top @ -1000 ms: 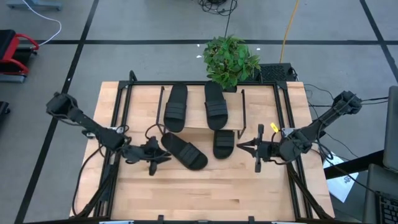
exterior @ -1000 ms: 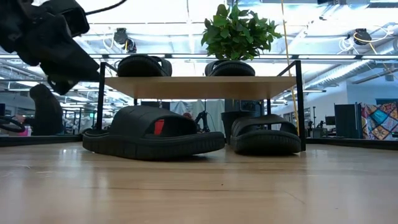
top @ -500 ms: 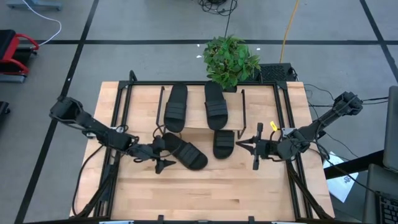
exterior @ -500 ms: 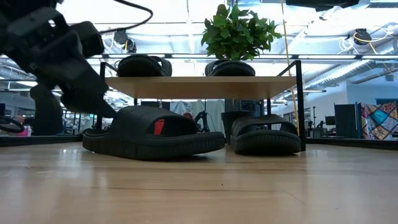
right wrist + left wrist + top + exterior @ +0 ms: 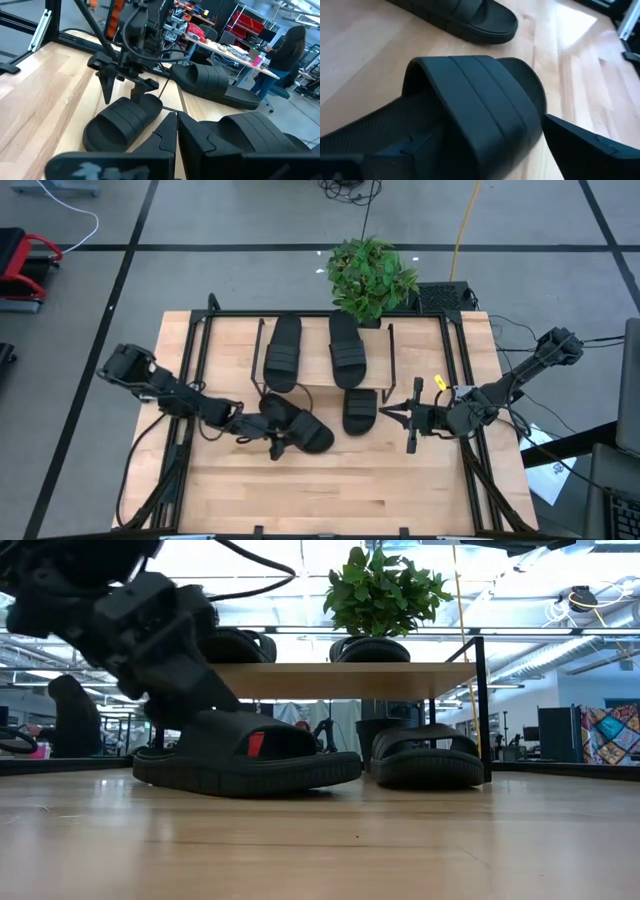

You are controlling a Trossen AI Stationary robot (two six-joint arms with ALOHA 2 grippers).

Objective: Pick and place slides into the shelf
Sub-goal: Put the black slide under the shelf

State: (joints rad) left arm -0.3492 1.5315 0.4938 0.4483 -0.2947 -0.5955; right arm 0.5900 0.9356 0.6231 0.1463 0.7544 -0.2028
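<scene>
One black slide [image 5: 300,427] lies slantwise on the table in front of the shelf [image 5: 316,352]. My left gripper [image 5: 275,427] is open and low over this slide. In the left wrist view its fingers stand on either side of the ribbed strap [image 5: 480,105]. Two more slides [image 5: 283,352] [image 5: 347,348] lie on the shelf's plank top. Another slide [image 5: 360,410] rests on the table, partly under the plank. My right gripper [image 5: 400,417] hovers shut to the right of that one, holding nothing. My left gripper comes at the slanting slide from the table's left, slanting down. One finger [image 5: 375,160] is over the footbed side and the other finger [image 5: 585,142] is outside the sole's edge. I cannot tell whether either finger touches the slide, which lies flat on the table.
A potted plant [image 5: 370,275] stands behind the shelf at the far edge. Black frame rails [image 5: 190,380] run along the table's left and right sides. Bare tabletop [image 5: 330,490] stretches toward the near edge.
My left gripper has gone toward the table's right edge and down, from beside the slanting slide to over it, and its fingers have spread wider. The slide has stayed where it was. My right arm has kept still.
</scene>
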